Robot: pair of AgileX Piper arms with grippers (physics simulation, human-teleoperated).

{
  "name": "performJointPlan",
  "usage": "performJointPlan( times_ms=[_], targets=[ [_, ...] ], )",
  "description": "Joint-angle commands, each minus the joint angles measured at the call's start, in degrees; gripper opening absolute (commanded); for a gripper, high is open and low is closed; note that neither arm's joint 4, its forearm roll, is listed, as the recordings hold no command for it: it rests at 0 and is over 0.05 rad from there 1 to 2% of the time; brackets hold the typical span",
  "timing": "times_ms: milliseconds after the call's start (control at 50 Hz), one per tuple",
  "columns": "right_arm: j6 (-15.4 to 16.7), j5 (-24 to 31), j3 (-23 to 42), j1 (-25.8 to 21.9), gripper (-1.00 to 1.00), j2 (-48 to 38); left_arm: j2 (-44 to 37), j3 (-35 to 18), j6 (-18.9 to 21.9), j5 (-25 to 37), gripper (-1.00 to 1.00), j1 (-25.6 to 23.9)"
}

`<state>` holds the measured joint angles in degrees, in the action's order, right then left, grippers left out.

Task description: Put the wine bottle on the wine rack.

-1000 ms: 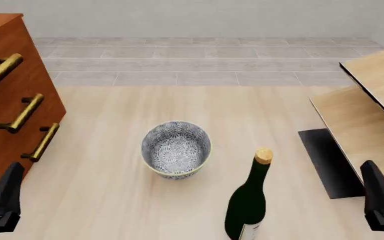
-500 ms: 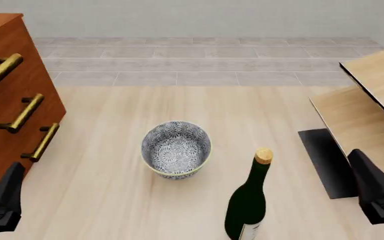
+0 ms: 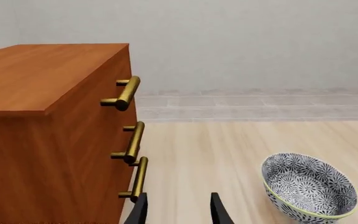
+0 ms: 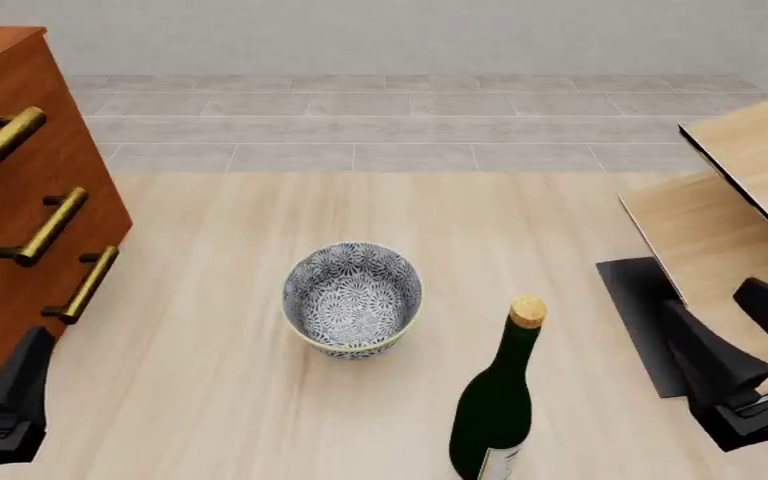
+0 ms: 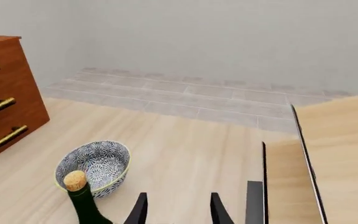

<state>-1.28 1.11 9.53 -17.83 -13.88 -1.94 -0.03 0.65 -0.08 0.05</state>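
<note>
The left gripper is sitting idle beside the drawer cabinet, fingers spread and empty. The patterned bowl is standing mid-table. The wine bottle is standing upright near the front edge, just right of the bowl. The right gripper, fingers apart and empty, is hanging before the wine rack. Advised: approach the bottle's body squarely from its right, avoiding tipping it bowlward.

A round blue-and-white patterned ceramic bowl with a pale yellow-green rim sits upright just left of centre on a light wood-grain table. At the left edge stands a reddish-brown wooden drawer cabinet with three brass bar handles. Grey floor tiles and a pale wall fill the top.
</note>
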Motion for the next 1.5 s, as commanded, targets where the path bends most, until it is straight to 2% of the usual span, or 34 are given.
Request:
performJointPlan(
  times_ms=[20,620,900,1360,1400,1440,1500],
  targets=[
    [-0.6,1.3,1.6,-3.3,1.00,-1.0,-0.3,0.0,0.1,0.5,1.00,0.1],
    [-2.0,-1.0,2.2,-14.0,1.00,-5.9,0.7,0.0,0.1,1.8,1.00,0.3],
    [-2.9,-2.1,1.1,-17.4,1.00,-6.8,0.2,0.0,0.0,1.3,1.00,0.3],
    [-3.9,-9.1,-0.7,-21.3,1.00,-13.5,0.4,0.0,0.8,1.6,1.00,-0.1],
    [-5.1,-9.0,-0.5,-21.5,1.00,-12.2,0.9,0.0,1.0,2.0,1.00,0.0],
    [-3.6,-10.3,-0.2,-22.0,1.00,-14.9,1.3,0.0,1.2,2.5,1.00,-0.1],
    [-3.6,-12.0,-0.5,-22.3,1.00,-16.2,1.5,0.0,1.0,2.7,1.00,-0.1]
  ],
)
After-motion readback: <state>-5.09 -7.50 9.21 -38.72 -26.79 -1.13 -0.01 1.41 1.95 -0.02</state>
